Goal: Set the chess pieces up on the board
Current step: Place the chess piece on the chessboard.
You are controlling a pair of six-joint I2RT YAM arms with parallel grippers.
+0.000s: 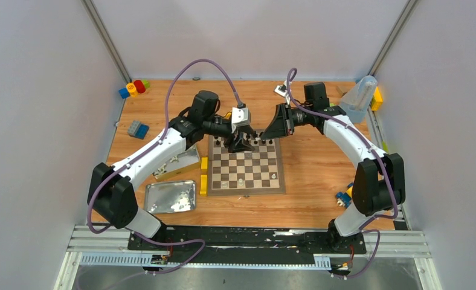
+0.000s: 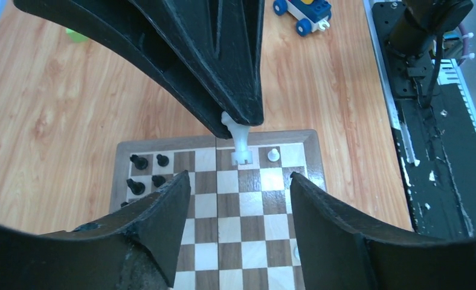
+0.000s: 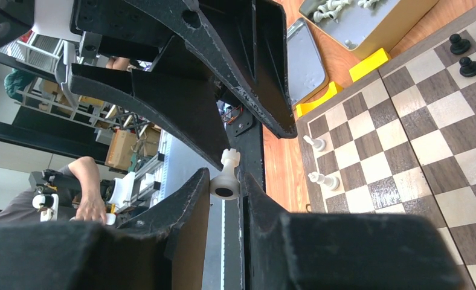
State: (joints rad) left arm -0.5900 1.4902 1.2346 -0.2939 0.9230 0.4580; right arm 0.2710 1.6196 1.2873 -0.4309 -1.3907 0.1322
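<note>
The board [image 1: 246, 171] lies mid-table, with several black chess pieces [image 2: 139, 162] at its far corner and a white pawn [image 2: 273, 154] on its edge row. My right gripper [image 3: 225, 181] is shut on the base of a white piece [image 3: 226, 176]. In the left wrist view this piece [image 2: 240, 142] sticks out of the right fingertips [image 2: 241, 112] just above the board's edge row. My left gripper [image 2: 238, 176] is open and empty, facing it over the board. In the top view the left gripper [image 1: 241, 144] and right gripper [image 1: 266, 135] meet at the board's far edge.
Two metal tins [image 1: 171, 196] [image 1: 181, 160] sit left of the board, one holding white pieces [image 3: 335, 7]. Yellow blocks [image 1: 203, 174] line the board's left side. Toy blocks [image 1: 134, 87] lie at the back left, a toy car [image 1: 344, 198] at the right, and a clear bag [image 1: 362, 96] at the back right.
</note>
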